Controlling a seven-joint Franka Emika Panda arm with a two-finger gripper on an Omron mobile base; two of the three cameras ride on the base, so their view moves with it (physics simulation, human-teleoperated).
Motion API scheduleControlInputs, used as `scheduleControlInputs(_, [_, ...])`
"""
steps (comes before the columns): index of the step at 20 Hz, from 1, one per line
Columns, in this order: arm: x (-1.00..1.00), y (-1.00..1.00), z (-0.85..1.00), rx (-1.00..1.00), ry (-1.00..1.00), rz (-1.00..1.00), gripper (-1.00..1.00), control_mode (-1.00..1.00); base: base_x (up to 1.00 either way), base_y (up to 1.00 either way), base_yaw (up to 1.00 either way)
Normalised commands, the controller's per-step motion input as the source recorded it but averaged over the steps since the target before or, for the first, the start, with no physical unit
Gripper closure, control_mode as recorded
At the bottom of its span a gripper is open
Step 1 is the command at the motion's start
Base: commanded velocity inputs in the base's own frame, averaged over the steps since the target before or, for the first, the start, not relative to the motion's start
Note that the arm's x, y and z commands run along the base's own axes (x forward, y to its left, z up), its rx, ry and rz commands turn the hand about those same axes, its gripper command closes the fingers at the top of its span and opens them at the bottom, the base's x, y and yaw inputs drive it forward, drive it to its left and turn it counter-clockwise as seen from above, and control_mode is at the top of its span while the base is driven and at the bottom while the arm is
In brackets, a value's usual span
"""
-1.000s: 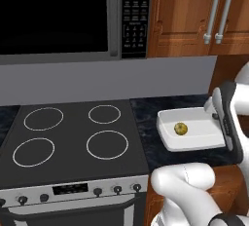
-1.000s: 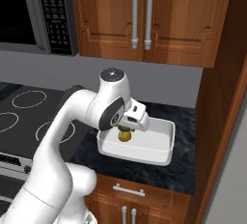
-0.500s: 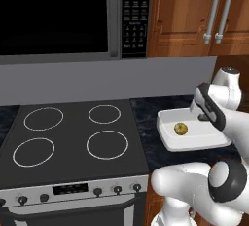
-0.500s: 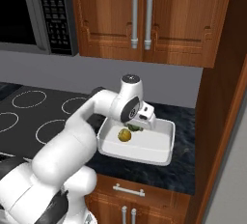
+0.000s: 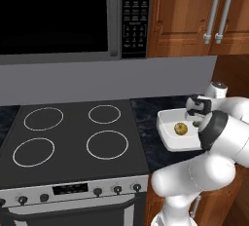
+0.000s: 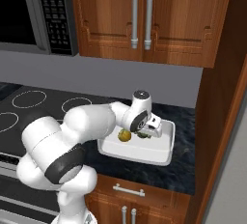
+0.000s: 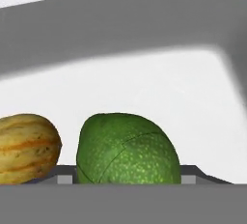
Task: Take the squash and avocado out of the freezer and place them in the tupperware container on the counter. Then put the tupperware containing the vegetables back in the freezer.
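I can read no writing on the microwave [image 5: 73,15]. My gripper [image 6: 144,133] hangs low in the tupperware container [image 6: 159,150] on the counter [image 6: 185,170]; I cannot tell how far apart its fingers are. The avocado [image 7: 128,150] lies beside the squash [image 7: 26,146].

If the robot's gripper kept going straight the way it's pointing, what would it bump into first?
Probably the avocado. In the hand view it sits right in front of the gripper, inside the white container. The squash lies just beside it, off to one side.
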Motion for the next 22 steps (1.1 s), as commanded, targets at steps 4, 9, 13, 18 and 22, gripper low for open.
scheduleControlInputs(4, [0.45,-0.25,-0.64,0.02,0.00,0.00,1.00,-1.00,0.00,0.00,0.00])
scheduleControlInputs(9, [0.20,-0.08,-0.50,0.01,0.00,0.00,-1.00,-1.00,0.00,0.00,0.00])
scheduleControlInputs(13, [0.03,0.00,-0.09,0.00,-0.01,0.00,-1.00,-1.00,0.00,0.00,0.00])
scheduleControlInputs(18, [-0.10,0.00,0.04,0.00,-0.06,0.00,-1.00,-1.00,0.00,0.00,0.00])
scheduleControlInputs(22, [-0.26,0.00,0.24,0.00,-0.10,0.00,-1.00,-1.00,0.00,0.00,0.00])
